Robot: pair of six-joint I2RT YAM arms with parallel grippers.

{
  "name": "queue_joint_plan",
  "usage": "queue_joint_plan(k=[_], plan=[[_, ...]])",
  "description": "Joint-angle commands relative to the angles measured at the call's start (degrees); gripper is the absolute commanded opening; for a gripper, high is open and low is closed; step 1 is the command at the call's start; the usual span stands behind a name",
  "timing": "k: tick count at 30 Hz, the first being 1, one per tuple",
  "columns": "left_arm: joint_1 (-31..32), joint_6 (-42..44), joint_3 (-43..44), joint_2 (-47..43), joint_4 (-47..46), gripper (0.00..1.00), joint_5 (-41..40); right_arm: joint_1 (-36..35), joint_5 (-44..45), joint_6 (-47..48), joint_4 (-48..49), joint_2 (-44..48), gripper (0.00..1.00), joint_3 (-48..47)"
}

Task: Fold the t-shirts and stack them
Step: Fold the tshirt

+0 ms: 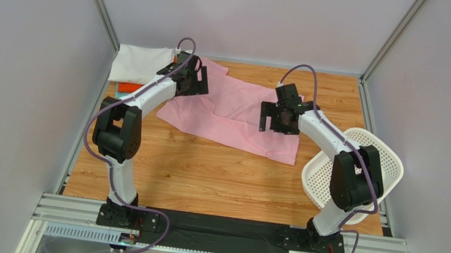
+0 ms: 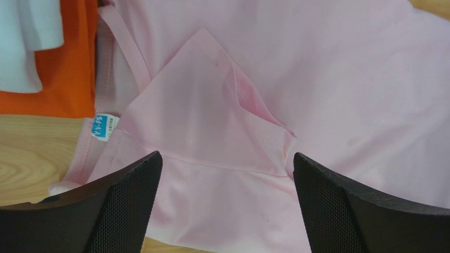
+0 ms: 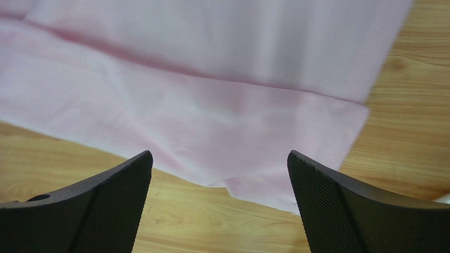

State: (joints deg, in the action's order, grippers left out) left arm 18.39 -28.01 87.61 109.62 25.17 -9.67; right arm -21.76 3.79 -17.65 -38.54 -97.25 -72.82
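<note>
The left gripper (image 2: 224, 158) stands wide open and empty over the folded-in sleeve and neck label (image 2: 104, 127) of the pink t-shirt (image 1: 235, 118), and the right gripper (image 3: 219, 155), likewise open and holding nothing, hangs above its hem corner. The shirt lies half folded near the far edge of the tabletop (image 1: 202, 181), collar end against the white t-shirt (image 1: 143, 63) and orange t-shirt (image 2: 68, 79) at the far-left corner. A pinch here could catch one layer only, or snag the orange cloth, dragging the fold askew

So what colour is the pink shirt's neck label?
Neck label: white with blue lettering, best in the left wrist view.
</note>
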Motion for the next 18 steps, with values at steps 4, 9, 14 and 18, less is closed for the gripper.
queue_joint_plan(k=[4,9,14,18], plan=[[-0.11,-2.14,-5.51,-0.11,-2.49,1.00,6.24,-6.18,-8.18,-2.91,6.20,-1.09,1.00,3.03],[-0.11,-3.02,-7.98,0.94,-3.64,1.00,6.68,-6.72,-9.42,-4.06,7.43,-5.92,1.00,3.73],[-0.11,-4.16,-7.28,3.84,1.10,1.00,9.23,-6.72,-8.89,-4.15,7.61,-7.34,1.00,6.01],[-0.11,-6.35,-12.97,2.27,2.78,1.00,13.88,-6.72,-8.97,-4.15,8.22,-6.46,1.00,9.43]])
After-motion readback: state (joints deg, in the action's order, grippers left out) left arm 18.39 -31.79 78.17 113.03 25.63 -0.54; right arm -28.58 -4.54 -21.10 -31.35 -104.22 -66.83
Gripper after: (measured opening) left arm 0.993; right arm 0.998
